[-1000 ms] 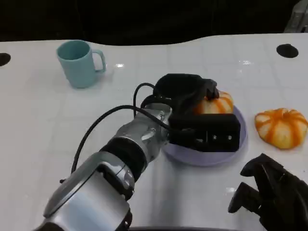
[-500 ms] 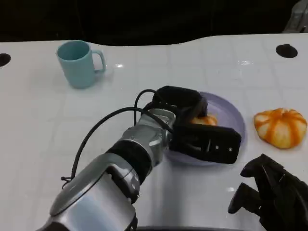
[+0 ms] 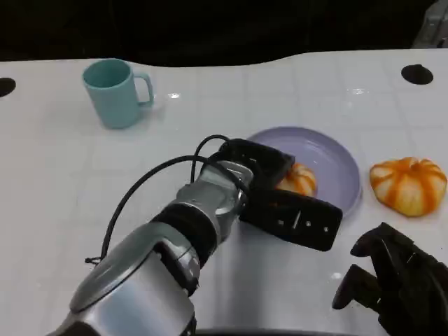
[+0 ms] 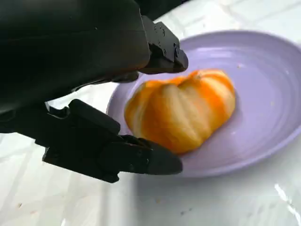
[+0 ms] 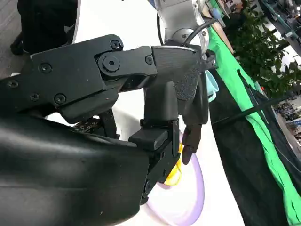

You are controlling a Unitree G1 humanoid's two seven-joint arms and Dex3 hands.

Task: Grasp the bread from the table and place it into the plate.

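The left hand [image 3: 280, 199] lay with fingers spread, releasing the bread [image 3: 297, 179], which sat in the plate [image 3: 329, 157] at its near-left part, just beside the fingers [image 4: 117, 157]. The right hand [image 3: 392, 280] rested empty and loosely apart at near right. A second bread [image 3: 409, 183] lay right of the plate, and a teal mug [image 3: 115, 91] stood far left

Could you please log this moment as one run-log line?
bread: on plate | left robot hand: open beside it | right robot hand: idle, curled
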